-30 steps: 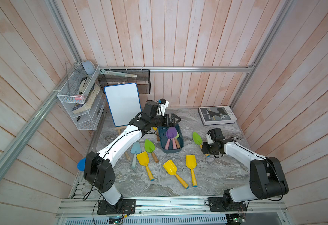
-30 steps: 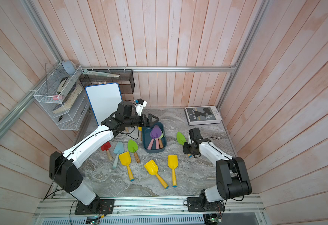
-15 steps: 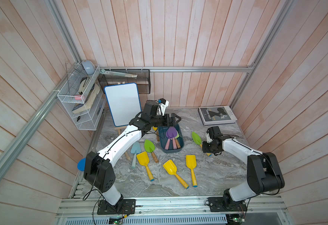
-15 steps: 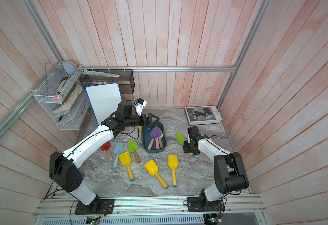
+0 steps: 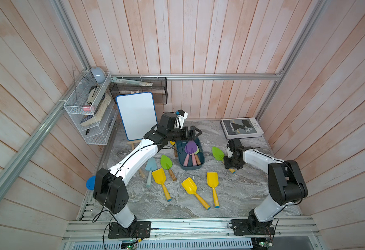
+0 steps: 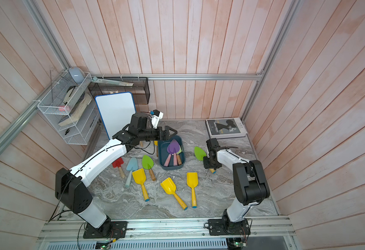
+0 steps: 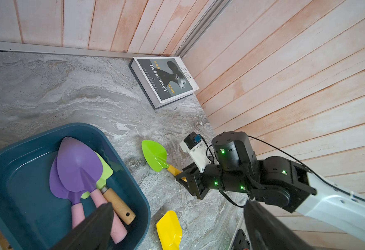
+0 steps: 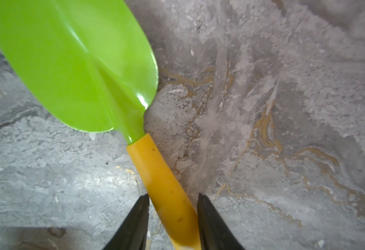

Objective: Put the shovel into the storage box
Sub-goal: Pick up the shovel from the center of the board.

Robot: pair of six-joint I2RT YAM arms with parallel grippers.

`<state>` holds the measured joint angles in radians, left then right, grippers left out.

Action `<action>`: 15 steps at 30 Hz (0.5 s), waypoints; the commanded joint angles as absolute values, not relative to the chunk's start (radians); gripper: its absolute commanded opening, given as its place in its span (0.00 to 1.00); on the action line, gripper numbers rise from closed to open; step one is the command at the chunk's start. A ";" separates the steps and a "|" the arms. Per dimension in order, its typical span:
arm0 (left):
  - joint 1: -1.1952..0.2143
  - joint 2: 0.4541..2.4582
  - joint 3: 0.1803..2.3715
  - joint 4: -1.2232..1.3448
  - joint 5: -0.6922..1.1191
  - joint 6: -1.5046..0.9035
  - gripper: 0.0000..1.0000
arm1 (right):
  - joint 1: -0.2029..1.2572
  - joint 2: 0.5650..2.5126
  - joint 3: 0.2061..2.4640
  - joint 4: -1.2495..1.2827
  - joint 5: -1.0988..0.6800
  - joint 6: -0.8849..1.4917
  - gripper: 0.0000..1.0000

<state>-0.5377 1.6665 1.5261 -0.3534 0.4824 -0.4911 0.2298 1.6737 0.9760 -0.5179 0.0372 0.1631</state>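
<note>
storage box w/ 2 purple shovels, pale-green shovel

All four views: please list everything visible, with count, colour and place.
storage box: 1, dark teal, table middle
purple shovels: 2, in box
pale green shovel: 1, in box
yellow-handled green shovel: 1, right of box
wooden-handled green shovel, blue shovel, red shovel: 1 each, left of box
yellow shovels: 3, table front
whiteboard: 1, white, back left
book: 1, dark, back right
wire rack: 1, white, left wall
mesh basket: 1, black, back wall
left hand: open, above box's back end
right hand: open, astride the yellow handle
</note>
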 commanded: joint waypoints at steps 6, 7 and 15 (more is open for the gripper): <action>-0.535 1.696 1.561 -0.362 0.492 -0.499 1.00 | 0.245 1.701 0.987 -0.545 0.038 0.138 0.43; -0.535 1.697 1.560 -0.362 0.491 -0.500 1.00 | 0.248 1.705 0.984 -0.546 0.035 0.138 0.43; -0.535 1.704 1.560 -0.361 0.506 -0.509 1.00 | 0.266 1.713 0.969 -0.543 0.028 0.154 0.30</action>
